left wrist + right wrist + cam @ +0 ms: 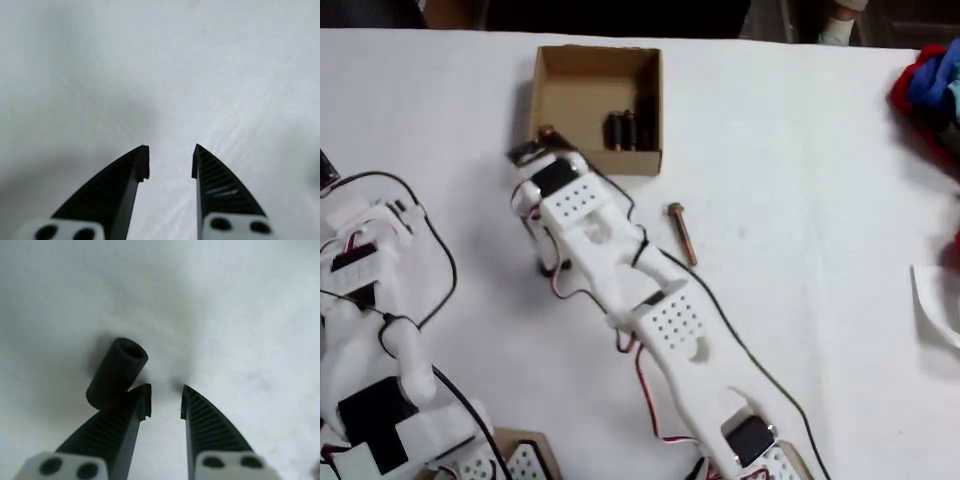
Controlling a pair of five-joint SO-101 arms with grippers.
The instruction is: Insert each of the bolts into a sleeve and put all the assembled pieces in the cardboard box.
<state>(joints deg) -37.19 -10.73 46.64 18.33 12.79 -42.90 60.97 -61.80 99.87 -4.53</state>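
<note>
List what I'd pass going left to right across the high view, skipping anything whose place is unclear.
white robot arm at the left edge → open brown cardboard box → copper-coloured metal bolt lying flat → red and blue cloth bundle at the right edge.

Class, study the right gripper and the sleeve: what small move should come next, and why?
Probably shift the right gripper sideways until the sleeve sits between its open fingers. The sleeve lies on the table beside one finger, outside the gap, so closing now would miss it. A bolt lies loose by the box, awaiting a sleeve.
</note>
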